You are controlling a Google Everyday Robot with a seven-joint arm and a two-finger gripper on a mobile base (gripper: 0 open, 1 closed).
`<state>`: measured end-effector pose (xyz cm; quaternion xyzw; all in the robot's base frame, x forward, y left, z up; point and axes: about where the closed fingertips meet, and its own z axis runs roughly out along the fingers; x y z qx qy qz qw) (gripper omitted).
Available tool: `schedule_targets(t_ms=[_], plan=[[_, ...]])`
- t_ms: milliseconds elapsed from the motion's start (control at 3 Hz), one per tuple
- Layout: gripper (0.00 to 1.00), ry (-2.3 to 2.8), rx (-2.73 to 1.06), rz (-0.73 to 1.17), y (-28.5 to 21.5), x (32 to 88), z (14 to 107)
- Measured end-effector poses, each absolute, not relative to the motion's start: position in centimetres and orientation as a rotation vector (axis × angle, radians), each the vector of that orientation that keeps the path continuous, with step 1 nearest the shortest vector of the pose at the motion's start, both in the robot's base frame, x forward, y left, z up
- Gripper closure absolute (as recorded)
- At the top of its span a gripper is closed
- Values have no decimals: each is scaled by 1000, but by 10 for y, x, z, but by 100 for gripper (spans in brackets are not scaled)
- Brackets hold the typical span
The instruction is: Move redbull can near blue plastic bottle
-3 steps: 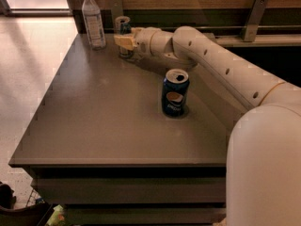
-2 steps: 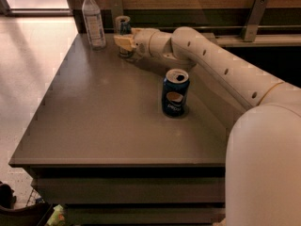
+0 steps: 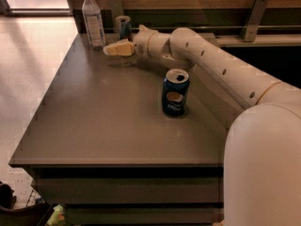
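The redbull can (image 3: 123, 27) stands upright at the back of the table, a short way right of the blue plastic bottle (image 3: 93, 19), which stands at the back left corner. My gripper (image 3: 116, 48) is low over the table just in front of the redbull can, pointing left, with the arm reaching in from the right. The can stands free on the table behind the gripper and part of its lower body is hidden by the fingers.
A wider dark blue Pepsi can (image 3: 175, 92) stands open-topped in the middle right of the grey table (image 3: 94, 126), close under my forearm. A wooden wall and a metal rail run behind the table. The floor drops off to the left.
My gripper has opened fully. The redbull can, the bottle and the Pepsi can stay where they were.
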<state>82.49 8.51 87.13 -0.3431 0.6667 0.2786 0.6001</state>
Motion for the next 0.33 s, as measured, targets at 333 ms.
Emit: schedule_targets(t_ms=[333], plan=[[0, 1545, -795, 646, 85, 825, 871]])
